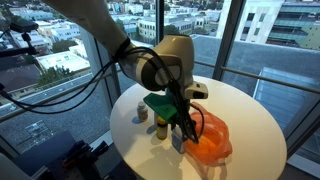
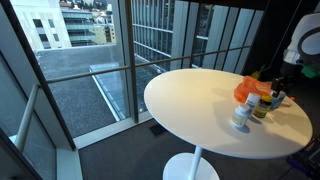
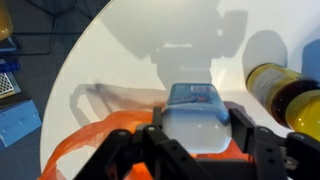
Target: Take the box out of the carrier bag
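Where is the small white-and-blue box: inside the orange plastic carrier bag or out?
Out: in the wrist view the box, clamped in the gripper, is beside the bag; its upper end is in view.

Your bench (image 1: 250,105) carries: carrier bag (image 1: 212,140), with the box (image 3: 195,108) beside it, between your hand's (image 3: 197,138) fingers; jar (image 3: 285,90) just right of the box, wrist view.

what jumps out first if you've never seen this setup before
The bright orange carrier bag near the edge of the round white table catches the eye first, with the robot's claw down at it. In the wrist view a white and blue box sits clamped between the claw's fingers just beside the bag, and a yellow-topped bottle stands to its right.
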Controlling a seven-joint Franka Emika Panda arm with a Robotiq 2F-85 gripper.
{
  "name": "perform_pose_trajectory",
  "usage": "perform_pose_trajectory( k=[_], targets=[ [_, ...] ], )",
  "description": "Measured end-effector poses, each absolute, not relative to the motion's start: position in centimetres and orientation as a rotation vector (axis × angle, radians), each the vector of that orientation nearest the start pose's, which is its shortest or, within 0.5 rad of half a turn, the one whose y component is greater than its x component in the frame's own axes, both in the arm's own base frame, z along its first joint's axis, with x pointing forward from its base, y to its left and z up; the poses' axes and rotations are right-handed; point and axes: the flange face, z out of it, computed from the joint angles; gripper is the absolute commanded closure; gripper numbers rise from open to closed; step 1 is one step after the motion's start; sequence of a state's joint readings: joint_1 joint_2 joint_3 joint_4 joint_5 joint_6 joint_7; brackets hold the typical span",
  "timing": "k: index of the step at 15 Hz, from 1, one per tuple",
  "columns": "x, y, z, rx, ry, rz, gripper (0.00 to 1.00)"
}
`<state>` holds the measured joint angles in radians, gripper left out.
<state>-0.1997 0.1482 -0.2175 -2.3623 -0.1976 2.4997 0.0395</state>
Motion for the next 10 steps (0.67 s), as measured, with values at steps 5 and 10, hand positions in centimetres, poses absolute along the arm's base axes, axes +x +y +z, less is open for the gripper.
perform_pose_trajectory(
  k=[5,10],
  targets=[
    [46.72,-20.59,25.85,-3.254,0.478,0.04,0.08],
    [46.82,-20.64,25.77,-3.255,0.477,0.039,0.0]
  ],
)
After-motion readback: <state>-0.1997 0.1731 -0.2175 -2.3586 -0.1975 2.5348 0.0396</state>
